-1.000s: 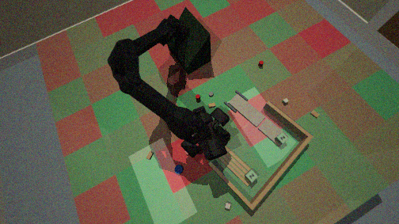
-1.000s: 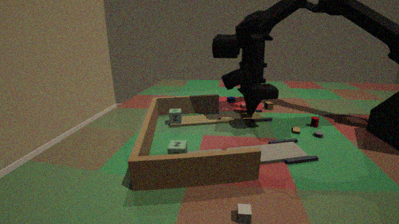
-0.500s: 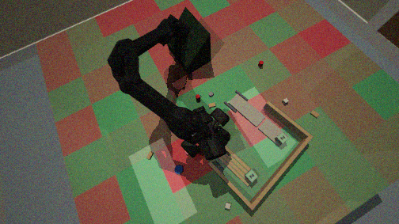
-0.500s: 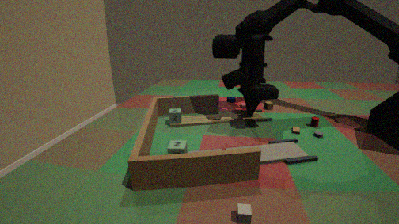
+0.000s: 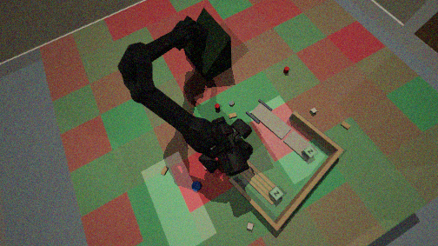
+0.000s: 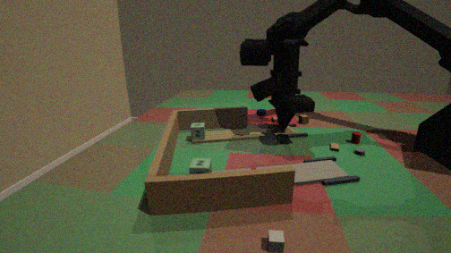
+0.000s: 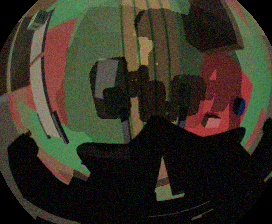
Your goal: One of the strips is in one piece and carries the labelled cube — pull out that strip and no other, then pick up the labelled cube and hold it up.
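A pale grey strip (image 5: 271,121) (image 6: 313,172) (image 7: 44,110) with dark side bars at its outer end shows a crosswise seam; a labelled cube (image 5: 309,151) (image 6: 200,165) sits at its far end. A tan slatted strip (image 5: 262,182) (image 7: 127,30) shows no clear crosswise break, but the arm and shadow hide part of it; another labelled cube (image 5: 275,194) (image 6: 198,130) sits on its far end. Both cubes are inside a wooden-walled frame, open toward the arm. My gripper (image 6: 283,130) is shut and empty, pointing down, low over the outer part of the tan strip.
The frame's wooden wall (image 5: 309,189) (image 6: 219,191) stands around three sides. A blue cylinder (image 5: 196,186) (image 6: 261,112) (image 7: 239,106) lies beyond the tan strip. A red cylinder (image 5: 217,107) (image 6: 356,138) and a small tan block (image 5: 232,115) (image 6: 335,147) lie on the arm side.
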Controlling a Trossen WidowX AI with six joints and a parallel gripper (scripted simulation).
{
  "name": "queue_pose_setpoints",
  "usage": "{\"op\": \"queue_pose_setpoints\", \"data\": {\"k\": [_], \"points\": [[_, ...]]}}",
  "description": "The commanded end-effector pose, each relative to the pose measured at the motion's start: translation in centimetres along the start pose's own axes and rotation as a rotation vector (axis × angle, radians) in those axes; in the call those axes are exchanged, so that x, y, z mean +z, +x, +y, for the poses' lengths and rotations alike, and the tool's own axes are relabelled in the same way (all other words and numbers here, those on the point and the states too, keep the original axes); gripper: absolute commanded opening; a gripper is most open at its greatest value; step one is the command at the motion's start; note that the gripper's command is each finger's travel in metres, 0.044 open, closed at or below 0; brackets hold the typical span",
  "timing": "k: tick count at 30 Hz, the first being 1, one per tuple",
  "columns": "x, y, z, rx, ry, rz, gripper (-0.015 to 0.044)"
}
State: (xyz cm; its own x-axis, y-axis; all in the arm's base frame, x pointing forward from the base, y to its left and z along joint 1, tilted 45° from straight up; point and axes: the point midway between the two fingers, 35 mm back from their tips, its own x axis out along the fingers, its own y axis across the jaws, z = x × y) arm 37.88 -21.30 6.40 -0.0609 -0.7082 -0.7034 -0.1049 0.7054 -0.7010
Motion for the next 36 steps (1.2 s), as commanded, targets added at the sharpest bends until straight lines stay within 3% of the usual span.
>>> {"op": "queue_pose_setpoints", "data": {"k": [1, 36], "points": [[-0.2, 0.2, 0.0, 0.004, 0.001, 0.000, 0.0000], [-5.6, 0.4, 0.1, 0.004, -0.001, 0.003, 0.0000]]}}
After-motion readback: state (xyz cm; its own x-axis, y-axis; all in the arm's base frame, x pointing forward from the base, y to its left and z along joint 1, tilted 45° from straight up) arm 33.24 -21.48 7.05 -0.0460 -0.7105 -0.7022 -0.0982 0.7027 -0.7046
